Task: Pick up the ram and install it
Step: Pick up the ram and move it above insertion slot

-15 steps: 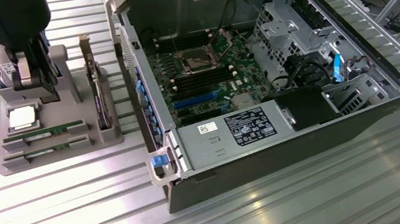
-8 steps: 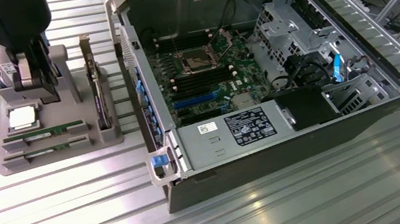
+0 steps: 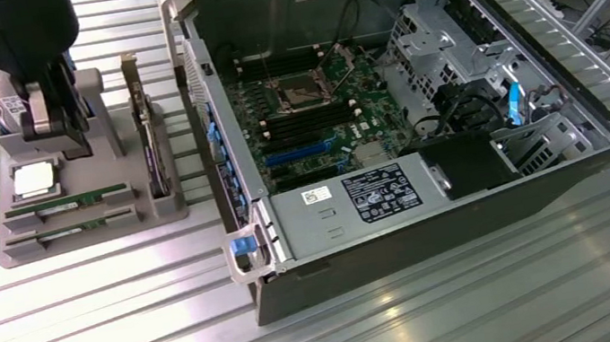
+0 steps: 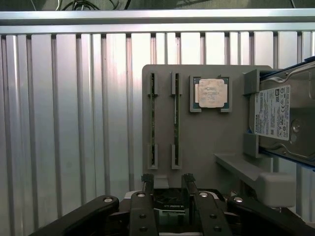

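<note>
A slatted metal table point(image 3: 425, 325) carries everything. The open computer case point(image 3: 437, 242) lies just beside the grey holder point(image 3: 148, 214), on the exterior view's right of it, with its motherboard facing up. The robot arm's gripper point(image 3: 62, 148) hangs over the holder, above the end with the hard drive. In the wrist view its fingers point(image 4: 147, 184) stand well apart and grip nothing. The hard drive point(image 4: 283, 115) sits in a bracket at one end of the holder and juts past its edge. An expansion card point(image 3: 148, 131) stands on edge in a slot along the holder's case-facing side. At the holder's opposite end, the inner ram stick point(image 4: 174, 120) and the outer ram stick point(image 4: 152, 120) rest parallel in their own slots, untouched. The square processor point(image 4: 211, 93) lies flat in a recess of the holder between the inner stick and the hard drive.
</note>
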Robot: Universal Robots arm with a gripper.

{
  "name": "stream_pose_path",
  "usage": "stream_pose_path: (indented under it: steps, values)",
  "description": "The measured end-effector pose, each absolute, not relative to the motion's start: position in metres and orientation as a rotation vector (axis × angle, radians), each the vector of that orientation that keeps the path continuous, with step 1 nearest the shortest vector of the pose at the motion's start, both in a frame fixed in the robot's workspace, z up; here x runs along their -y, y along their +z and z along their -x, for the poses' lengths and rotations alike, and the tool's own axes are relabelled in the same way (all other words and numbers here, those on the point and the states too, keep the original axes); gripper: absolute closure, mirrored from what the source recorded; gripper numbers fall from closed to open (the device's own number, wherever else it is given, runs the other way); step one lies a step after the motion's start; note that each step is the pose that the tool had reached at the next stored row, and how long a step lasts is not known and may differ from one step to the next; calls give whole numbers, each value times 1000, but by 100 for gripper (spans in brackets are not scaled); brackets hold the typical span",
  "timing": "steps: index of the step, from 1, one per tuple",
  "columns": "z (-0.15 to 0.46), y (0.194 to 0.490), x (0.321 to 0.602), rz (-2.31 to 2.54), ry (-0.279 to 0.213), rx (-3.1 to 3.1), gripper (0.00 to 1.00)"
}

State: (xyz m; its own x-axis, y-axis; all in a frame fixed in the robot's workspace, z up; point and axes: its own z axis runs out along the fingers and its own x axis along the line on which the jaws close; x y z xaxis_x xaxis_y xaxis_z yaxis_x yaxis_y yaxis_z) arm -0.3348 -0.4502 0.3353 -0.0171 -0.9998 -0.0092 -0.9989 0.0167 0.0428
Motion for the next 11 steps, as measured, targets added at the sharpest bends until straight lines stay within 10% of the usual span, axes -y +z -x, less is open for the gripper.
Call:
stream_pose_path:
  steps: [11]
  values:
    - [335,333,450,-2186,-58,2222,64]
